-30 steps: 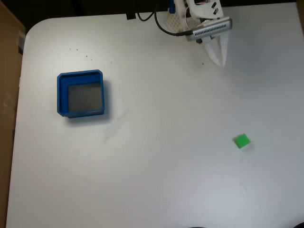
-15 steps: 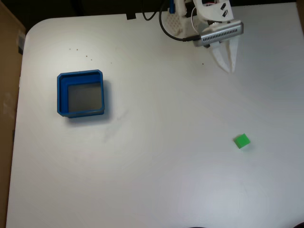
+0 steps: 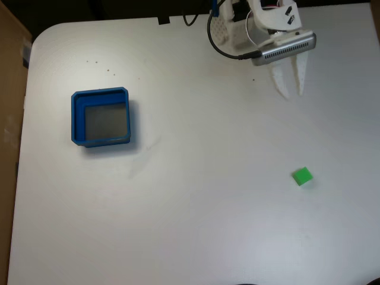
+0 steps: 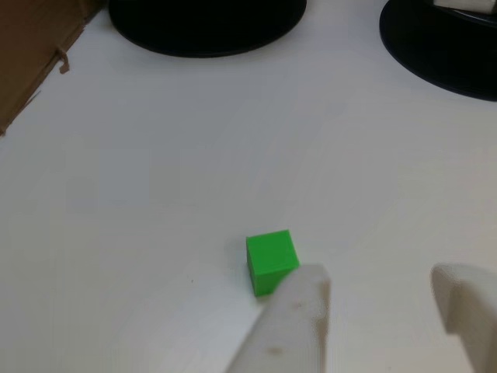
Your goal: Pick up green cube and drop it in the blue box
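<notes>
Other view, nearest: white two-finger gripper (image 4: 380, 299), fingers parted, nothing between them. Just beyond the left fingertip, the small bright green solid cube (image 4: 272, 260) sits on the white table (image 4: 155, 155). Fixed view: square blue plastic box (image 3: 101, 117), grey-floored, well apart to the left.

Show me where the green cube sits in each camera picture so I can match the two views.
Fixed view: the green cube lies on the white table, lower right, well below the open gripper.
Other view: the green cube is at lower centre, just left of the near gripper finger.
Shared landmark: the gripper, its white fingers apart in both.
</notes>
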Robot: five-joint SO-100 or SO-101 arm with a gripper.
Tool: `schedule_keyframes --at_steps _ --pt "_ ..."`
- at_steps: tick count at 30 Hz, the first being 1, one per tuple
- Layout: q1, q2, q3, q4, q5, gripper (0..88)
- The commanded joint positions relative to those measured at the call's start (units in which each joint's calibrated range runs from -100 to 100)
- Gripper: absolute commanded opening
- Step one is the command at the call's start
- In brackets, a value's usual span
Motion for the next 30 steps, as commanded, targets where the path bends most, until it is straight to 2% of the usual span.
schedule_keyframes --at_steps 1,7,16,25,30 --pt "-0.3 3.4 -7.2 0.2 -0.1 18.1" --pt "-1.2 14.1 -18.5 2.8 -0.1 23.5" --pt "-1.1 24.8 -36.7 20.1 -0.1 23.5" --pt "-1.1 32.7 -43.7 21.2 0.3 24.2" --pt "-1.2 37.0 -48.5 21.4 0.3 30.4"
